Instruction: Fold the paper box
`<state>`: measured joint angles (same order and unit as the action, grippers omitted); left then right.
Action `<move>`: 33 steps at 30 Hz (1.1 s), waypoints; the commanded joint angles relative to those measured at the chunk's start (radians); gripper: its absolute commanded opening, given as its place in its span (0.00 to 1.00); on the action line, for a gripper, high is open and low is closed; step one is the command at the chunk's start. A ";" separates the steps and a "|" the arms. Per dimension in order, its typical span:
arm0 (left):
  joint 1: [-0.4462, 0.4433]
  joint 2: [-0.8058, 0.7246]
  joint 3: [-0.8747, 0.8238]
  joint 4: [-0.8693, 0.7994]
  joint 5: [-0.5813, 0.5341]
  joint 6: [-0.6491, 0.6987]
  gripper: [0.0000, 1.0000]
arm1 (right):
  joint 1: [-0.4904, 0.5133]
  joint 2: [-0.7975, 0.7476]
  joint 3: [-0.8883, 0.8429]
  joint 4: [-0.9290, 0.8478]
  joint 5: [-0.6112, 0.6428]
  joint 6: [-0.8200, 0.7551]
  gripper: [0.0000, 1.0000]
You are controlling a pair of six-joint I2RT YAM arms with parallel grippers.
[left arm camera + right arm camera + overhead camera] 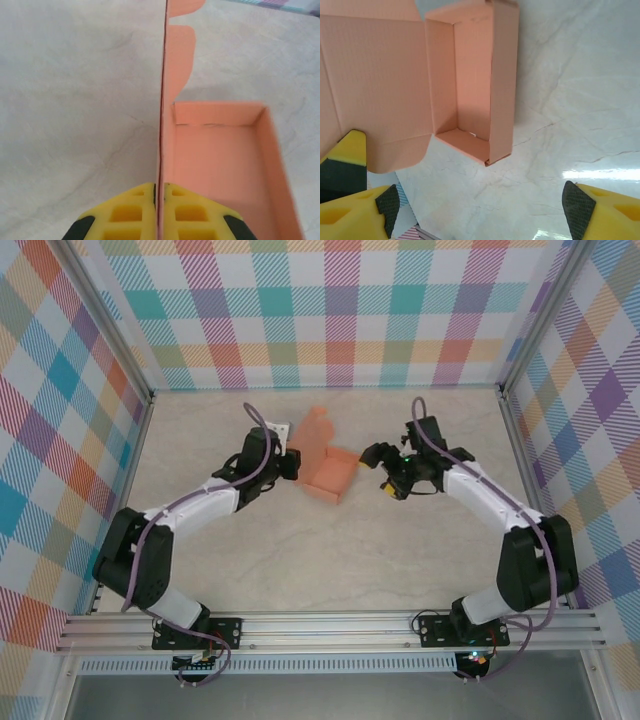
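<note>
Paper box (330, 478) sits mid-surface, slightly far of centre, between the two hands. It is salmon-orange and partly folded: the tray part is formed, with four low walls up and the top open. One big lid panel with rounded tabs sticks out past the tray on its far-left side.

Left hand (290, 462) is at the box's left edge. In the left wrist view the yellow fingers (135, 210) of the left hand (160, 187) are closed tight on the thin edge of that lid panel, which runs straight away from the camera. The open tray of the box (220, 160) lies just right of the panel. So the left hand is clamped on the box by its lid panel.

Right hand (372, 455) is just right of the box, apart from it. In the right wrist view the right hand (480, 205) is spread wide, its yellow fingers with black pads (577, 202) at either side of the frame and nothing between them. The box (470, 75) is ahead of it, with the tray interior and the flat lid panel both visible. There is no contact with the card.

Can't tell whether the tray bottom lies fully flat on the pale marbled surface (300, 560) or is a bit lifted. Plaid walls (340, 310) stand around the workspace.
</note>
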<state>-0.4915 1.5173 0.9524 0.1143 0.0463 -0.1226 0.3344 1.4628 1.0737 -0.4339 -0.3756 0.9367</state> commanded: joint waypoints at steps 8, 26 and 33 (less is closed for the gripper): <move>0.052 -0.214 -0.141 0.238 0.473 0.666 0.00 | -0.208 -0.066 0.021 0.097 -0.168 -0.297 0.87; 0.076 0.086 0.186 -0.254 0.708 1.131 0.00 | -0.341 0.009 0.005 -0.022 -0.083 -0.481 0.82; 0.077 0.239 0.301 -0.340 0.698 1.138 0.12 | -0.340 0.111 0.109 -0.107 -0.160 -0.520 0.82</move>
<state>-0.4290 1.7180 1.1942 -0.1612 0.7139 0.9874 -0.0067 1.5642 1.1408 -0.4854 -0.4885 0.4614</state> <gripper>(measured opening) 0.106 0.816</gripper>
